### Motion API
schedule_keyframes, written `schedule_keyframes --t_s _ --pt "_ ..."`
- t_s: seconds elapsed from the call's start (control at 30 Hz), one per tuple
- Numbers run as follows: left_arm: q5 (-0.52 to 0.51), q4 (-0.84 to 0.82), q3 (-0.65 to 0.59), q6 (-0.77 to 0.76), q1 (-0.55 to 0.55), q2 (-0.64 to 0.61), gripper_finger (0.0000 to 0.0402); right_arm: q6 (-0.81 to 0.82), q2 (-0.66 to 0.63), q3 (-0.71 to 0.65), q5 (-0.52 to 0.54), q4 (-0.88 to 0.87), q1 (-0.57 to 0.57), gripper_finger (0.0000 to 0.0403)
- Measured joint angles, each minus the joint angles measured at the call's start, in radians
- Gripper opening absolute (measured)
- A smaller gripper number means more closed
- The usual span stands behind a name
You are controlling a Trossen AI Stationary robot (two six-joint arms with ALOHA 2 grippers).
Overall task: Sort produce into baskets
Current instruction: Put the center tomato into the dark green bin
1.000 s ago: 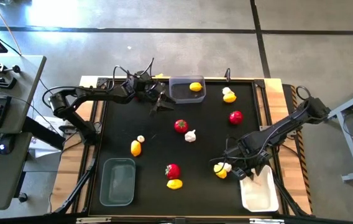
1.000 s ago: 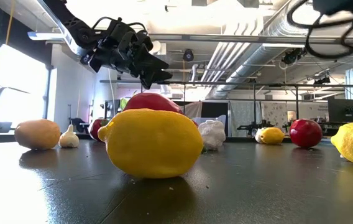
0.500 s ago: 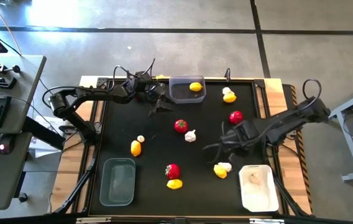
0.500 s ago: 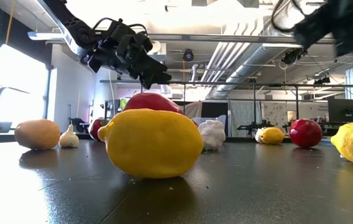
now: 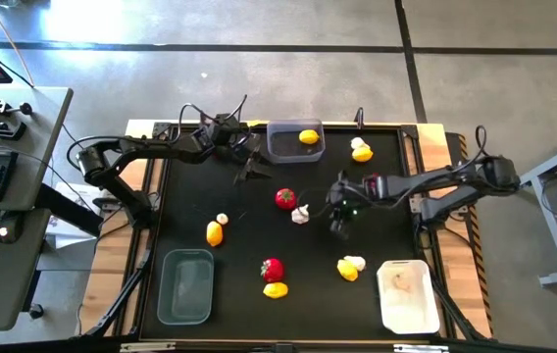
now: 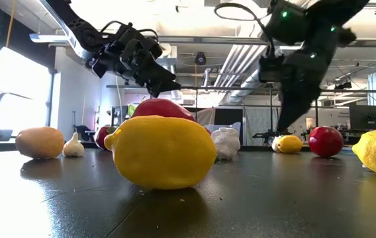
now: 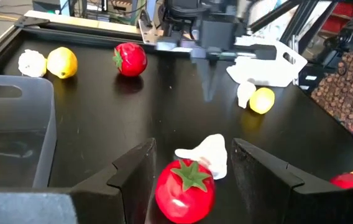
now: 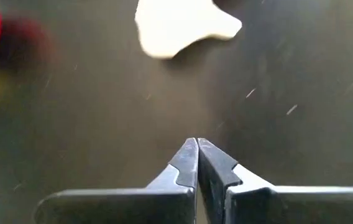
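My right gripper (image 5: 339,226) is shut and empty, low over the middle of the table, just right of a whitish garlic bulb (image 5: 301,214), which lies ahead of its fingertips (image 8: 195,149) in the right wrist view (image 8: 183,25). A red fruit (image 5: 285,199) rests on the table beside the bulb. My left gripper (image 5: 255,169) is open and empty, held above the table near the far grey bin (image 5: 280,152), which holds a lemon (image 5: 309,136). In the left wrist view the red fruit (image 7: 186,183) and the bulb (image 7: 209,154) lie ahead of its fingers (image 7: 193,146). The white bin (image 5: 405,306) holds one bulb (image 5: 403,284).
An empty grey bin (image 5: 186,285) stands at the near left. Loose on the black table: a lemon and bulb (image 5: 361,150), a red fruit (image 5: 372,183), a lemon and bulb (image 5: 350,267), a red fruit (image 5: 273,269), a lemon (image 5: 276,289), and a lemon (image 5: 215,233) with a bulb (image 5: 222,219).
My right gripper has left the white bin at the near right and swept toward the far left, to the middle of the table beside the garlic bulb. A bulb now shows inside the white bin.
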Motion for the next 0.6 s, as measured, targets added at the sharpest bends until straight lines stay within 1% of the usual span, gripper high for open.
schedule_keyframes --t_s 0.07,0.17,0.33,0.5,0.6 --pt "0.0 0.001 0.0 -0.013 0.0 0.0 0.0197 -0.05 0.0 -0.003 -0.001 0.032 -0.04 0.0" --pt "0.0 0.0 0.0 -0.031 -0.001 0.0 0.0197 -0.13 0.0 0.018 -0.008 0.035 -0.089 0.0" --pt "-0.007 -0.001 0.0 -0.041 -0.02 0.0 0.0197 -0.232 0.0 0.062 -0.02 0.041 -0.127 0.0" --pt "-0.014 -0.037 0.0 0.026 -0.044 0.0 0.0197 -0.247 0.0 0.093 -0.027 0.081 -0.157 0.0" --pt "-0.058 -0.048 0.0 0.029 -0.053 -0.002 0.0197 -0.255 0.0 0.098 -0.026 0.107 -0.173 0.0"
